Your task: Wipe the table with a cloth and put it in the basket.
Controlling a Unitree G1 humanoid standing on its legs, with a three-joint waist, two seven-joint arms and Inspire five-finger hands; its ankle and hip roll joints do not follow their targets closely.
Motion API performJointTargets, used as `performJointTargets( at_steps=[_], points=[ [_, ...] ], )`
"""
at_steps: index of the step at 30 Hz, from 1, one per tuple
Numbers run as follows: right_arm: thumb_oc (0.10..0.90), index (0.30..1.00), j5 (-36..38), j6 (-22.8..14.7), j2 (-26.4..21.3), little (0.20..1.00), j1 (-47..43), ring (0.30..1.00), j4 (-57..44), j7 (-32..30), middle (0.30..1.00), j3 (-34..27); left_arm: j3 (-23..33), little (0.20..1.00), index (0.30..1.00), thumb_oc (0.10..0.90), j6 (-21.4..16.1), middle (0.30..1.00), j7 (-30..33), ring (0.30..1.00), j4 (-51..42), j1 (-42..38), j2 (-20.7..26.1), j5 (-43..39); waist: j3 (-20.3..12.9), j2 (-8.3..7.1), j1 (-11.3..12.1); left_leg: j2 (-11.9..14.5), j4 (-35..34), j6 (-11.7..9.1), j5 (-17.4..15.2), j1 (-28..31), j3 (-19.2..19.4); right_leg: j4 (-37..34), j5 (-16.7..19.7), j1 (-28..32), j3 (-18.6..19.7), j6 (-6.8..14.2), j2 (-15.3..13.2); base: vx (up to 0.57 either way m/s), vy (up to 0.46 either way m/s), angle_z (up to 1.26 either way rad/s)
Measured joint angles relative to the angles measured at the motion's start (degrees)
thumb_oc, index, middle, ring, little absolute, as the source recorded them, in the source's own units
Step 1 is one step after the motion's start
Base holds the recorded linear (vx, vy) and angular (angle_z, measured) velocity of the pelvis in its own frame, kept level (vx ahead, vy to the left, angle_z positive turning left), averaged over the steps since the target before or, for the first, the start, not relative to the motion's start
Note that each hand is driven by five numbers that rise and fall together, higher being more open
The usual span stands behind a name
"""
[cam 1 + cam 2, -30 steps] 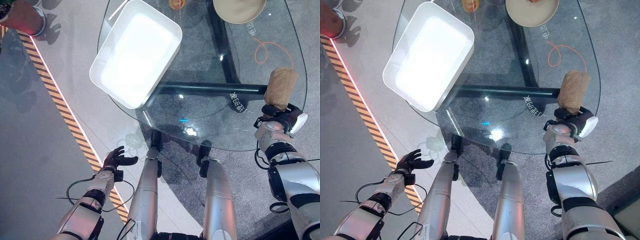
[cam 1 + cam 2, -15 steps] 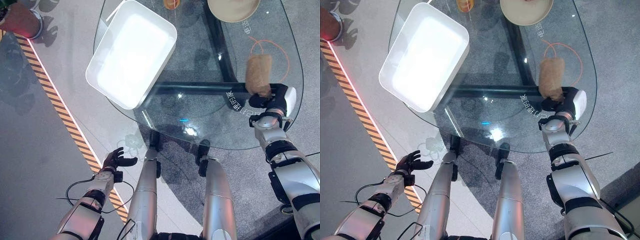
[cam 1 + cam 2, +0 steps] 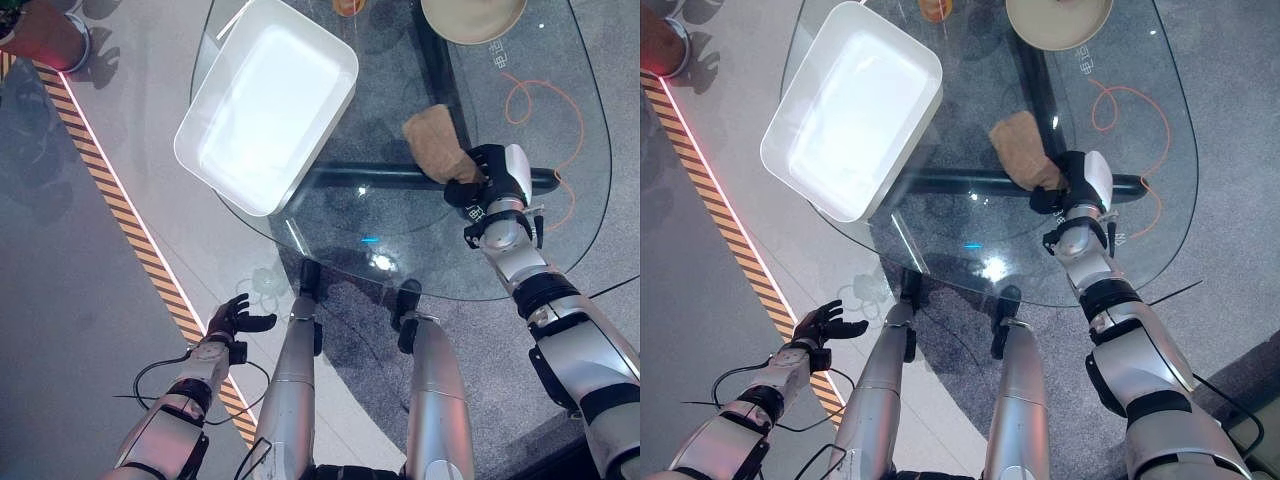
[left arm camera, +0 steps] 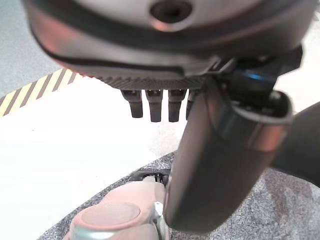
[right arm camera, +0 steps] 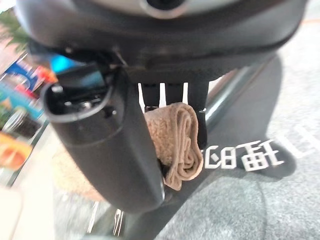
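A: Brown cloth (image 3: 436, 142) above the glass table (image 3: 400, 250), near the middle, over the dark bar beneath. Right hand (image 3: 492, 178) has it clamped at one end, thumb against fingers; the wrist view shows a folded edge pinched between them. Most of the cloth sticks out from the grip toward the basket side.

B: Left hand (image 3: 238, 316)?

A: Low beside the table, off the work. Fingers loosely spread, nothing in them.

B: Step in hand?

A: Wiping, I judge. To do it well: get the cloth's flat face pressed on the glass, not only the pinched end; stroke evenly, and steer wide of the beige bowl (image 3: 473, 17) and the small orange item (image 3: 352, 7) at the far edge. Cannot tell how much of the surface is done.

B: Containers?

A: White basket (image 3: 268, 105), rectangular, on the table's left part, one corner overhanging the rim. Looks empty, interior bright. Bowl's contents — too little visible to say. Cloth and basket are apart, with bare glass between.
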Motion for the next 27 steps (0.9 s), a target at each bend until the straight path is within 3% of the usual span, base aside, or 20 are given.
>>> performJointTargets(
  at_steps=[19, 27],
  points=[
    [0.1, 0.3, -6.7, 1.5, 4.9, 0.2, 3.1, 0.3, -11.8, 16.6, 0.3, 10.7, 0.2, 0.9, 0.9, 0.8, 0.0, 0.9, 0.2, 0.9, -2.1, 0.0, -0.5, -1.4, 0.0, 0.09, 0.8, 0.3, -1.8, -0.5, 0.7, 1.0, -0.1, 0.8, -0.8, -0.1, -0.3, -0.7, 0.0, 0.0, 0.001, 0.0],
    [0.1, 0.3, -8.7, 2.2, 4.9, 0.2, 4.3, 0.3, -13.9, 18.9, 0.3, 11.8, 0.6, 0.9, 0.9, 0.8, -0.2, 0.9, 0.1, 0.9, -3.4, -0.6, -0.5, -3.7, 0.0, 0.09, 1.2, 0.3, -1.7, -0.6, 0.8, 1.0, -0.1, 1.1, -0.9, -0.1, -0.4, -0.7, -0.1, 0.0, 0.0, 0.0]
  ],
)
